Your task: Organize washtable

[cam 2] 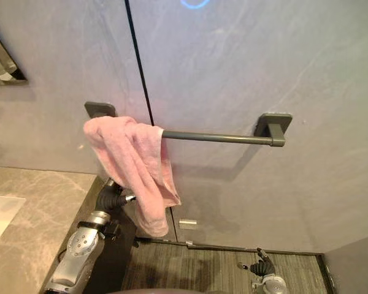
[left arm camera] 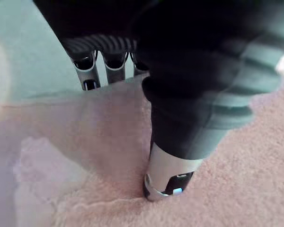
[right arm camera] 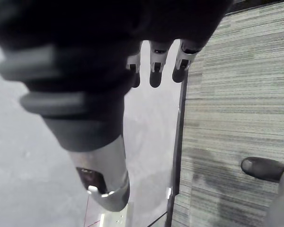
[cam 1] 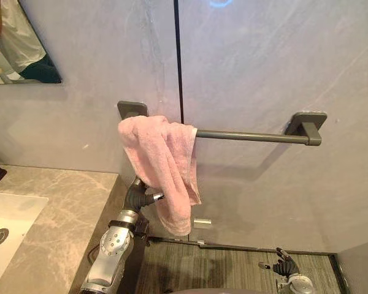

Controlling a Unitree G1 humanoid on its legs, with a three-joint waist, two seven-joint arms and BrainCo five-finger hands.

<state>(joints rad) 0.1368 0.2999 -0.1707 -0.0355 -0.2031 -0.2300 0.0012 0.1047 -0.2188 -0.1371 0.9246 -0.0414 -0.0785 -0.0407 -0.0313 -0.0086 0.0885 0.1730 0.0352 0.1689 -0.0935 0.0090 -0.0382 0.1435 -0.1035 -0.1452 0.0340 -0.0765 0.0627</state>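
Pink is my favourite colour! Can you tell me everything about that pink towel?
The pink towel looks soft and fluffy. It hangs bunched and crumpled over the left end of the grey towel bar on the wall, its longest end drooping down. The left robot hand is closing on its lower part, thumb pressed into the cloth.

— Can you read any words or numbers here?
— No, none. The pink towel [cam 1: 162,165] is plain, and so is the grey wall [cam 1: 264,61].
— And the little white plate [cam 1: 202,223] low on the wall?
— Too small to tell if it has any print.
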